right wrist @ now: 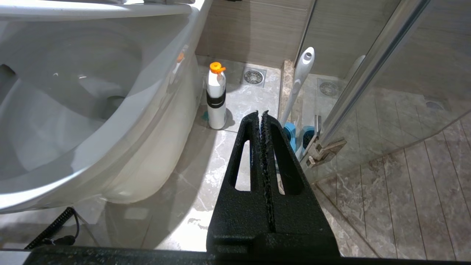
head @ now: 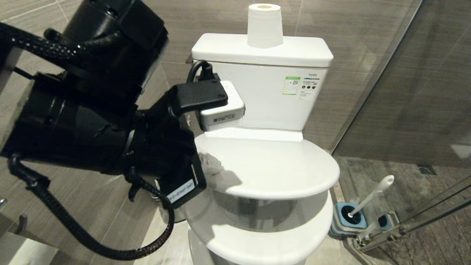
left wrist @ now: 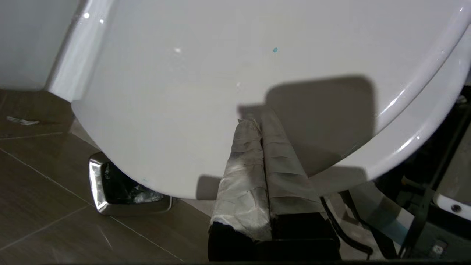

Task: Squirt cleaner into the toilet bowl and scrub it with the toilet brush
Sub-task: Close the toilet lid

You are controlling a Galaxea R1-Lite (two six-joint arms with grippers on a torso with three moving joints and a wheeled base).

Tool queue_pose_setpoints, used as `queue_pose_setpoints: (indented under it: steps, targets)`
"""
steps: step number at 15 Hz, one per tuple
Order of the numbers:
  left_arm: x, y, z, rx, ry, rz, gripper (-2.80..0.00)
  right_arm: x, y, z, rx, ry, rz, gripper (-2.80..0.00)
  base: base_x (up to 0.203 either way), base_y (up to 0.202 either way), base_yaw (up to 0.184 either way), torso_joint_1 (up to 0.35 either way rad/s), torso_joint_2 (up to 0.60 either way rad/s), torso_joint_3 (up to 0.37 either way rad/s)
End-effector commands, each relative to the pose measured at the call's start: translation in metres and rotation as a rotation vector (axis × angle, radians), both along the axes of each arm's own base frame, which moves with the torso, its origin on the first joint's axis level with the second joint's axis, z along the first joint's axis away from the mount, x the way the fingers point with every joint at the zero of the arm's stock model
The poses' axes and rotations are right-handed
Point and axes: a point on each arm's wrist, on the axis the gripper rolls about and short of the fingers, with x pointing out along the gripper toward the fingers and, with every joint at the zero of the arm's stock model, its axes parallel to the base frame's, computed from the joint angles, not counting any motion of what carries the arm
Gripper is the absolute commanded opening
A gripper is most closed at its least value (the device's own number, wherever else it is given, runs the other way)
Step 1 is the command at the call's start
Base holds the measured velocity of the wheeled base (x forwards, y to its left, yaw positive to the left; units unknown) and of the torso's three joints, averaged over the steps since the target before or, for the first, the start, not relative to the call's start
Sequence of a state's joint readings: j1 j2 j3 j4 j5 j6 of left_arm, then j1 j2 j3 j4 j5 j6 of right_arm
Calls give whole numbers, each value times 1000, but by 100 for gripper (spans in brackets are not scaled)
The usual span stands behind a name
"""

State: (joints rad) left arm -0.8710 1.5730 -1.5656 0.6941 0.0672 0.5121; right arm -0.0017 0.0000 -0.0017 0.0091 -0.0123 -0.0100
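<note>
1. Head view: the white plastic toilet lid stands partly raised above the white seat, with a gap between the two. The large white glossy ceramic toilet bowl is therefore no longer fully open.
2. Left gripper, wrapped in pale tape, has its fingers pressed together and holds nothing. Its tip is at the top face of the lid, at the lid's left edge.
3. Right gripper, black, has its fingers pressed together and holds nothing. It hangs low beside the bowl.
4. Toilet brush, with its long slim white handle, stands in its square blue-grey holder on the floor right of the toilet, not in hand.
5. White bottle with an orange cap stands on the floor just beside the bowl. It is probably the cleaner, not in hand.
6. Bowl interior shows no blue liquid.
7. Judgement: the task is at the lid-closing stage. Squirting and scrubbing are both probably done.
</note>
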Motion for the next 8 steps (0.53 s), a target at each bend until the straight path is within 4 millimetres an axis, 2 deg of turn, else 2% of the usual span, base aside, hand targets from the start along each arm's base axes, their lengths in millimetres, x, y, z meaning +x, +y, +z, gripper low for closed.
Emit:
queue_pose_setpoints:
  steps: [1, 8]
  targets:
    - [-5, 2, -11, 34, 48, -27, -280, 0, 0, 0, -1, 0, 0, -280, 0, 0, 0, 0, 0, 0]
    - [-6, -6, -39, 89, 180, -91, -280, 0, 0, 0, -1, -1, 0, -280, 0, 0, 0, 0, 0, 0]
